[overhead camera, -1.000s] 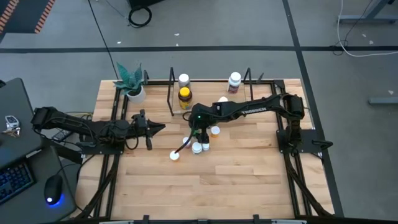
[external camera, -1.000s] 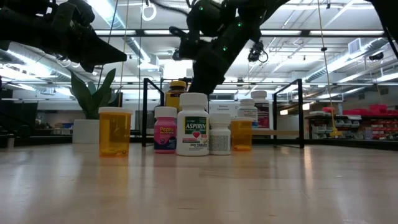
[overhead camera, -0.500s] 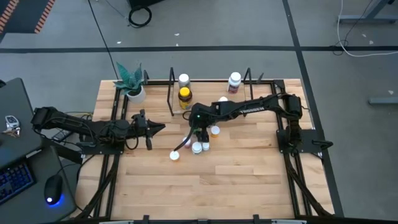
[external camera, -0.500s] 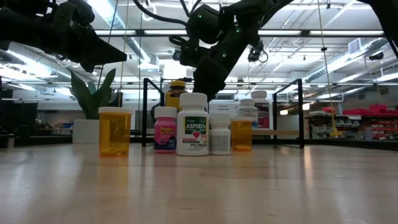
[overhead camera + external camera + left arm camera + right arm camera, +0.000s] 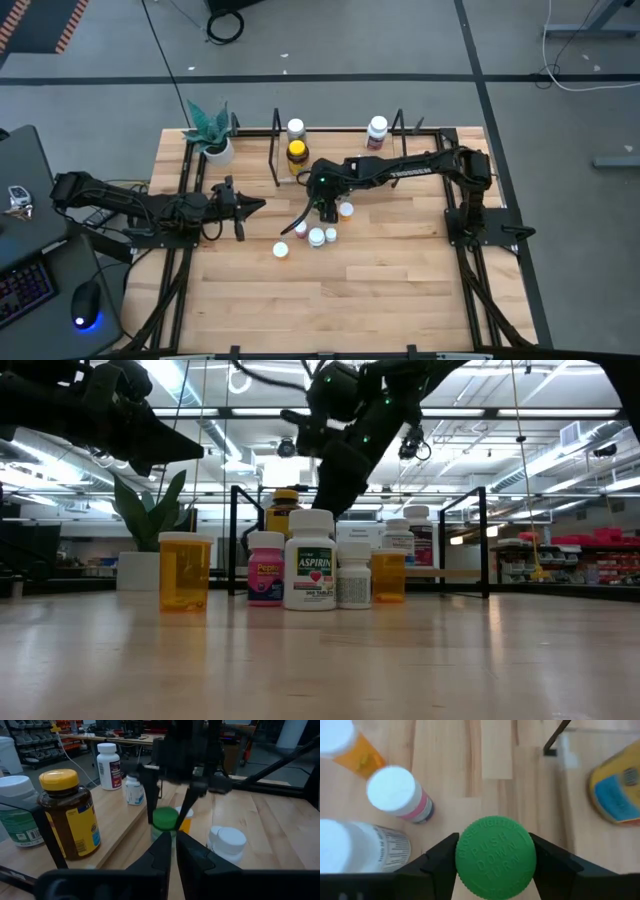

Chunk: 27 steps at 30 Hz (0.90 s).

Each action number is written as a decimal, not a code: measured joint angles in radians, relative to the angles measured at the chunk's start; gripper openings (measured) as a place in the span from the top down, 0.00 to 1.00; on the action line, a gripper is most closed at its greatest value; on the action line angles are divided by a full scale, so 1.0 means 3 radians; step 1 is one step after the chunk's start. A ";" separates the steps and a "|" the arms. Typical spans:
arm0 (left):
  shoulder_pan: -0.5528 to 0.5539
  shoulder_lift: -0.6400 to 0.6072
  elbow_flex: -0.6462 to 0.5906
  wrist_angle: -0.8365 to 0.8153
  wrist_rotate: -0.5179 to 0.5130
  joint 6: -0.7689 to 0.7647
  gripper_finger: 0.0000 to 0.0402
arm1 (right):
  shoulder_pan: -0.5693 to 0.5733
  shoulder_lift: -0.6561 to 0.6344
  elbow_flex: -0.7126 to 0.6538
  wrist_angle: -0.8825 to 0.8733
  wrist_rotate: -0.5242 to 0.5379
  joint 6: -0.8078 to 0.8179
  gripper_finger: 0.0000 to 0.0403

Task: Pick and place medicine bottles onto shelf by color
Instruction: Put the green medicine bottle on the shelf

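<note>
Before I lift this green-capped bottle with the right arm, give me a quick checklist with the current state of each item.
1. Right gripper around the green-capped bottle: ok, one finger sits against each side of the cap.
2. Grip closed on the cap: ok, the fingers touch both its sides.
3. Bottle upright: ok in the left wrist view.
4. Neighbours clear of the fingers: ok, the pink bottle and the white labelled bottle stand apart from them.
5. Room on the shelf: ok, there is bare base between the yellow-lidded amber bottle and the bottle at the far end.
6. Left gripper out of the way: ok, it is shut and off to the side.
</note>
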 joint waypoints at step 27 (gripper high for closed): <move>0.0000 0.0000 0.0000 0.0000 0.0000 0.0001 0.93 | -0.0424 -0.1089 0.0000 -0.0532 0.0090 0.0032 0.43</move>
